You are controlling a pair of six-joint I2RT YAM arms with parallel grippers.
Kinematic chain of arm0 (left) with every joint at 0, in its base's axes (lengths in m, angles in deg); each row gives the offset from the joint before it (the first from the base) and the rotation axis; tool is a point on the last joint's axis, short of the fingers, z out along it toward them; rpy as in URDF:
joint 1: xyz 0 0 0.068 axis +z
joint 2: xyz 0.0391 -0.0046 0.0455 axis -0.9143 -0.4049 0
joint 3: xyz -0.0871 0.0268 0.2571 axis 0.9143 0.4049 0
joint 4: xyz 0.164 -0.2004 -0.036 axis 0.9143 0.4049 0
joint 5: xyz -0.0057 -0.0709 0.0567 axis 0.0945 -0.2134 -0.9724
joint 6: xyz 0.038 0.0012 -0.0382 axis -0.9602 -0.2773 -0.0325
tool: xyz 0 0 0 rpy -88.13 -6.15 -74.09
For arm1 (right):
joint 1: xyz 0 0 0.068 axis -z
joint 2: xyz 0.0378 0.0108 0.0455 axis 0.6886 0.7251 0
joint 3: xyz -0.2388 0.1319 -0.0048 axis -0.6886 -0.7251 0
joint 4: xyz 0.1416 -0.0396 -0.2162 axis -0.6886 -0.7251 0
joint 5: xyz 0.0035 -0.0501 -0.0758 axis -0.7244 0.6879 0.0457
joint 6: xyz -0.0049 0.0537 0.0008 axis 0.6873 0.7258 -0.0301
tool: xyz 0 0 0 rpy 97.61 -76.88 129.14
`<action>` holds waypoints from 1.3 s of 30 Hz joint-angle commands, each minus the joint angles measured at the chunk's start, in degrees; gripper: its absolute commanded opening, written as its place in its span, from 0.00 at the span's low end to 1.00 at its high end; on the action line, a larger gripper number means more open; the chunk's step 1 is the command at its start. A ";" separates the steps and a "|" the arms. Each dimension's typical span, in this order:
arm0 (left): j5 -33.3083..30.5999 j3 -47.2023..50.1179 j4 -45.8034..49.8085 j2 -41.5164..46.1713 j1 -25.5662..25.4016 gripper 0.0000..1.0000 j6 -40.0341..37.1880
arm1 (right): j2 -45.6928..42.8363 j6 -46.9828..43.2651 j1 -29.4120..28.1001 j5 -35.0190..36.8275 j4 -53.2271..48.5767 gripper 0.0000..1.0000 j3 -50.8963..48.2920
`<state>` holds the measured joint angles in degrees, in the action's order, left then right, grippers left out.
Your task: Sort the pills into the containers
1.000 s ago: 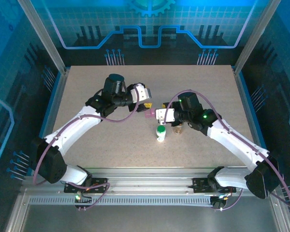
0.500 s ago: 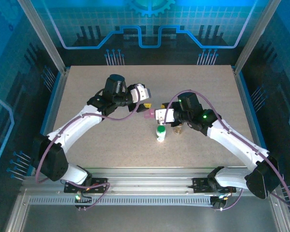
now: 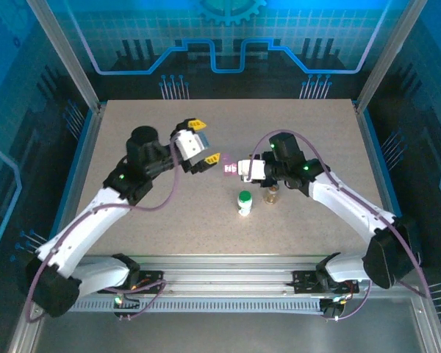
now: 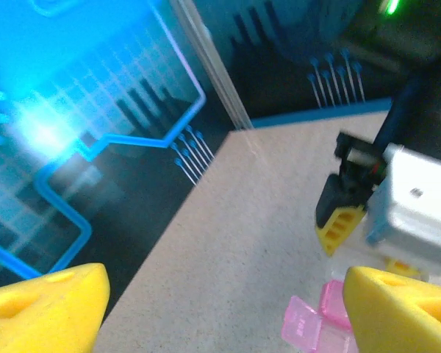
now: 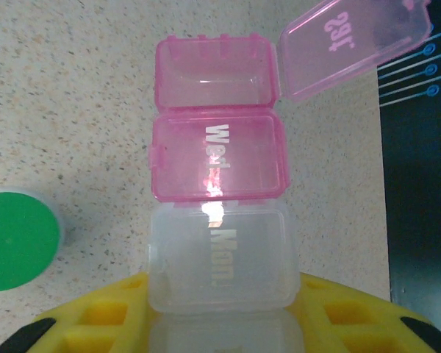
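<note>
My right gripper (image 5: pixel 220 318) is shut on the clear end of the translucent clear-and-pink box (image 5: pixel 217 173), holding it well above the table. The lid (image 5: pixel 353 40) of its far pink compartment stands open, and that compartment looks empty. From above, the box (image 3: pixel 230 168) sticks out left of the right gripper (image 3: pixel 244 170). My left gripper (image 3: pixel 203 143) hangs open just left of the box, apart from it; its yellow fingers (image 4: pixel 48 309) frame bare table, with the box (image 4: pixel 316 323) at the lower right. The white bottle with green cap (image 3: pixel 245 202) and the amber vial (image 3: pixel 271 194) stand upright below the box. The pills are out of view.
The speckled beige table (image 3: pixel 154 220) is bounded by aluminium frame posts at left (image 3: pixel 66 59) and right (image 3: pixel 393 55) and a blue-lit back wall. The green cap (image 5: pixel 18 239) sits close to the box's left side in the right wrist view.
My left arm has drawn back to the left, away from the box, and its jaws have spread wider. The right gripper has kept the box, shifting slightly up the table.
</note>
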<state>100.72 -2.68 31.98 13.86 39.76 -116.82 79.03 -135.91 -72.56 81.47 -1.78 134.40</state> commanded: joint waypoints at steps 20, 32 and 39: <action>-26.12 19.47 6.37 33.82 0.34 0.99 28.68 | 33.59 -0.09 3.26 -4.82 -10.31 0.00 27.44; -24.02 22.51 4.14 36.71 0.33 0.99 27.87 | 45.48 -1.03 3.64 -1.52 -19.44 0.01 36.86; -24.34 23.08 3.38 37.29 0.34 0.99 28.20 | 48.72 1.79 4.03 0.19 -20.35 0.26 40.00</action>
<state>76.22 19.55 37.70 50.52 39.76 -89.87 126.59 -135.78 -69.23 80.59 -19.81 172.11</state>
